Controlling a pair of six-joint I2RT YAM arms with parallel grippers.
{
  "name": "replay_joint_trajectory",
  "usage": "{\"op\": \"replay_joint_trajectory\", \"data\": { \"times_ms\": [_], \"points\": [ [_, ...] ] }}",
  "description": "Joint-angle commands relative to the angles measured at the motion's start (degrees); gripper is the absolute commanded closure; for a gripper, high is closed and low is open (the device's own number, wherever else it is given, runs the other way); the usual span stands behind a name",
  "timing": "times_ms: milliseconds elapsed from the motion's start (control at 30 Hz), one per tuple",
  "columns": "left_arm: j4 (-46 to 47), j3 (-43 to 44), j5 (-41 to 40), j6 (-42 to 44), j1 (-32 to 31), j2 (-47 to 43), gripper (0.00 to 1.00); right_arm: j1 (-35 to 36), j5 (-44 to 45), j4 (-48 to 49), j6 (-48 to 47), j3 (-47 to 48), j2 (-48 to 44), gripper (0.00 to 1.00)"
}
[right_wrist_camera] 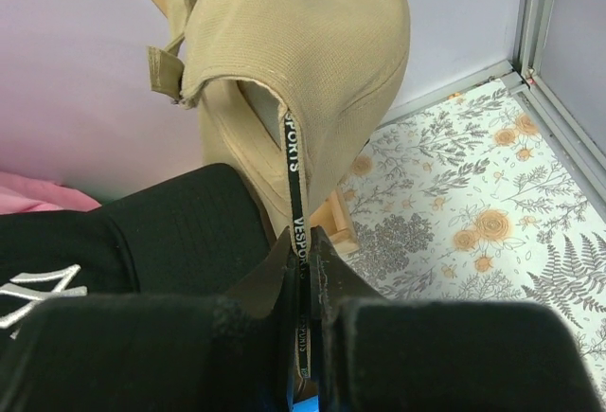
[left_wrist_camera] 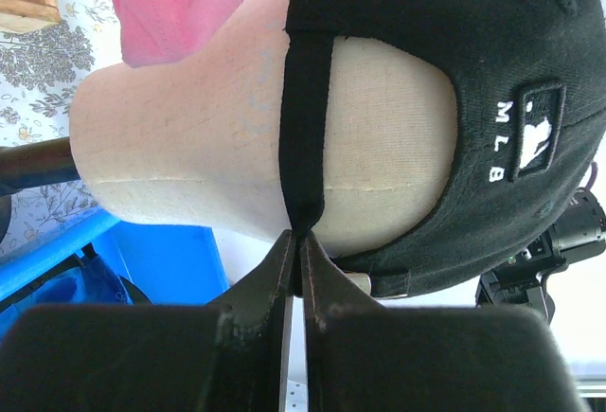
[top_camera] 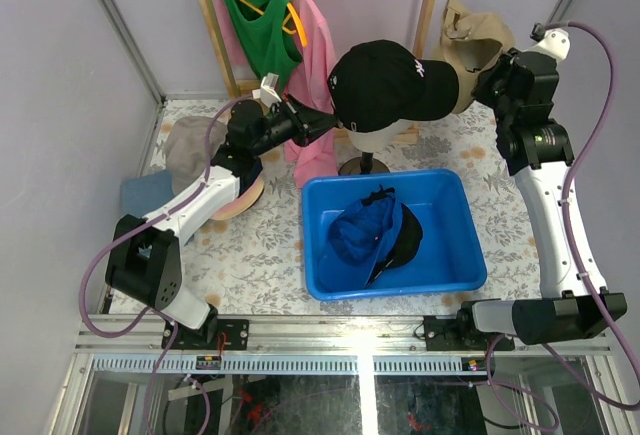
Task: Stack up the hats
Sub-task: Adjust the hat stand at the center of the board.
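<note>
Since the left gripper (left_wrist_camera: 300, 241) pinches the black cap (left_wrist_camera: 454, 71) by its strap and the right gripper (right_wrist_camera: 305, 241) the khaki cap (right_wrist_camera: 303, 52), we advise slow lifts.

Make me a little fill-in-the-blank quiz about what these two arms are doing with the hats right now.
The left gripper pinches the rear strap of the black cap, whose patch reads ____.
The right gripper pinches a thin strap, coloured ____, hanging from the khaki cap.
The blue cap lies in a bin coloured ____.
Missing words: MLB; black; blue.
</note>
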Motion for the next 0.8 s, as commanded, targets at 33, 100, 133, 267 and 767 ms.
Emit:
{"op": "replay_joint_trajectory", "data": {
  "times_ms": [33,100,133,267,767],
  "points": [
    [-1.34,1.22,0.56,1.38,-1.12,-1.59,0.96,-0.40,0.51,3.46,-0.67,3.81,0.02,1.00],
    [-1.35,1.24,0.48,1.38,-1.18,-1.64,0.94,-0.59,1.17,3.17,-1.28,4.01,0.45,1.00],
    [-1.42,1.28,0.48,1.38,-1.14,-1.68,0.91,-0.72,1.50,2.99,-1.76,4.07,0.60,1.00],
    [-1.94,1.15,-0.04,1.49,-1.14,-2.07,0.82,-0.92,3.55,2.83,-3.50,4.03,0.80,1.00],
    [-3.29,-1.27,-3.60,1.80,0.99,-6.59,0.64,-1.69,7.96,2.57,-7.56,6.21,1.58,1.00]
  ]
}}
